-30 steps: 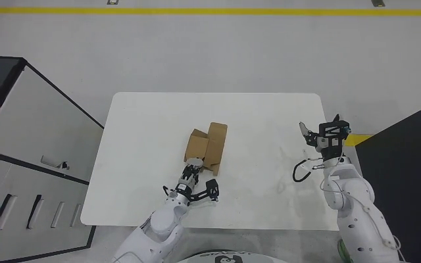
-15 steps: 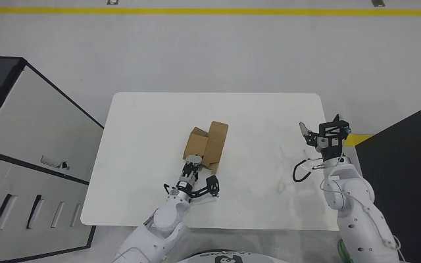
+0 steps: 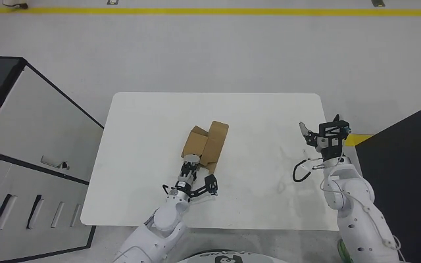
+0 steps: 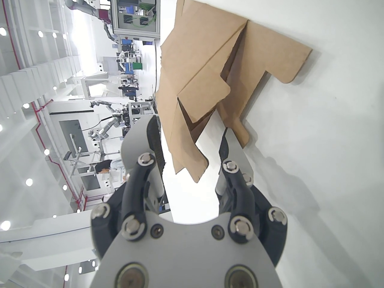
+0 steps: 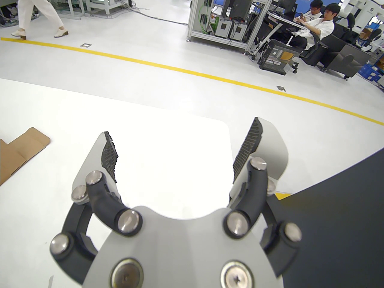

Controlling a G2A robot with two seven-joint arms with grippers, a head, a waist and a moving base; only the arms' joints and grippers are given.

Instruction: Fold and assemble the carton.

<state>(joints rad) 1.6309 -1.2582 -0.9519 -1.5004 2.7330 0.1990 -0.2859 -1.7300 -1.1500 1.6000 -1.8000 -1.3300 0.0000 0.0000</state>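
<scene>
Brown cardboard carton (image 3: 206,146), flaps splayed, on smooth white table (image 3: 263,131).

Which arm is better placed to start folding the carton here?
Left. The left gripper is open with a carton flap between its fingers. The right gripper, also open, sits at the table edge, well away from the carton.

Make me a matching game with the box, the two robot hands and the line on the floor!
Things:
1. carton
2. left gripper
3. right gripper
4. floor line

Descriptions:
A. yellow
B. jaws open near the table's edge, nothing between them
C. brown, lying mid-table
D. jaws open at a cardboard flap

Pairs: 1-C, 2-D, 3-B, 4-A
</scene>
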